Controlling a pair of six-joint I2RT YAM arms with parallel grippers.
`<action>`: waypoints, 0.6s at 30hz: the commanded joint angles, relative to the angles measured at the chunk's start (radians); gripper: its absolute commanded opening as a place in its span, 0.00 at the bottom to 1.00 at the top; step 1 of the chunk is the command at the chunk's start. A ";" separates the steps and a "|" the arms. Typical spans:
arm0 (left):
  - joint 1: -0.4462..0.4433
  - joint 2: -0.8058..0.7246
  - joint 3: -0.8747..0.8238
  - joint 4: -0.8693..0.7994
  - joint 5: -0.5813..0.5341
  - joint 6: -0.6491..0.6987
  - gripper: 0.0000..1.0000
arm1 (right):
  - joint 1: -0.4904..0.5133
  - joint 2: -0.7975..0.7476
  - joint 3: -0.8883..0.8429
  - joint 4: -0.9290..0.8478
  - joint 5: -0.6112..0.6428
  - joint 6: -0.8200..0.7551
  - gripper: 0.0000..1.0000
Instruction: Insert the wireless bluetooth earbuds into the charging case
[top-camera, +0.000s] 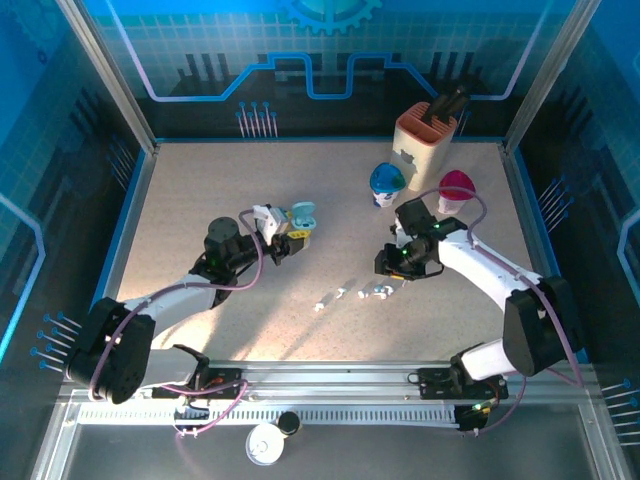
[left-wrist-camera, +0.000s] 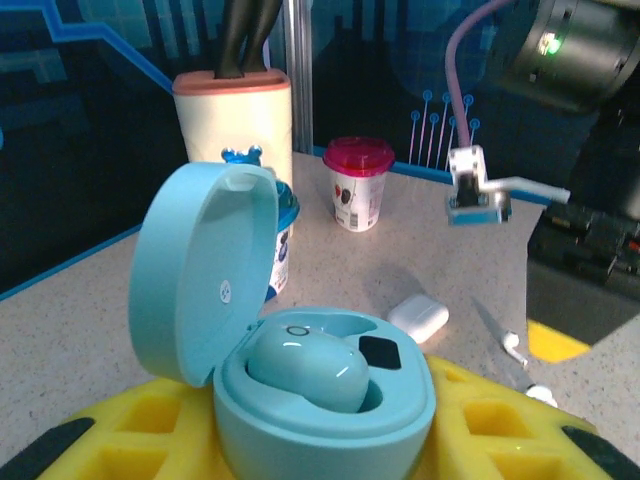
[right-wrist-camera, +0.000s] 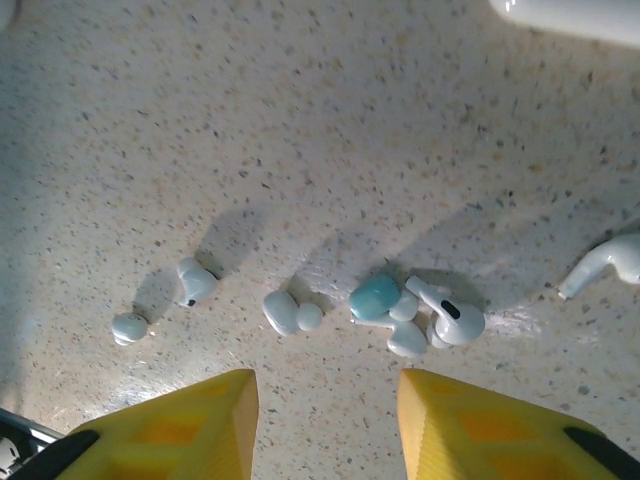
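A pale blue charging case (left-wrist-camera: 325, 400) stands with its lid (left-wrist-camera: 205, 270) up and one pale blue earbud (left-wrist-camera: 305, 368) seated inside. My left gripper (left-wrist-camera: 325, 435) is shut on the case, a yellow finger (left-wrist-camera: 140, 420) on either side; from above the case (top-camera: 303, 213) sits left of centre. Several loose wireless earbuds lie mid-table (top-camera: 372, 292): white ones (right-wrist-camera: 290, 312) (right-wrist-camera: 196, 282) (right-wrist-camera: 445, 318) and a pale blue one (right-wrist-camera: 375, 296). My right gripper (right-wrist-camera: 325, 420) hovers open just above them, with nothing between its fingers.
A closed white case (left-wrist-camera: 418, 317) lies on the table beyond the blue case. At the back right stand a cream holder (top-camera: 425, 140), a blue-lidded cup (top-camera: 386, 182) and a pink-lidded cup (top-camera: 455, 188). Enclosure walls ring the table.
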 joint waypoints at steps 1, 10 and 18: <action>0.009 -0.012 -0.019 0.097 0.009 -0.055 0.36 | 0.015 0.039 0.008 0.028 -0.014 0.036 0.39; 0.010 0.002 -0.021 0.154 -0.001 -0.098 0.37 | 0.033 0.168 0.039 0.059 -0.032 -0.025 0.43; 0.010 -0.004 -0.023 0.147 0.004 -0.099 0.37 | 0.013 0.288 0.090 0.069 -0.080 -0.133 0.46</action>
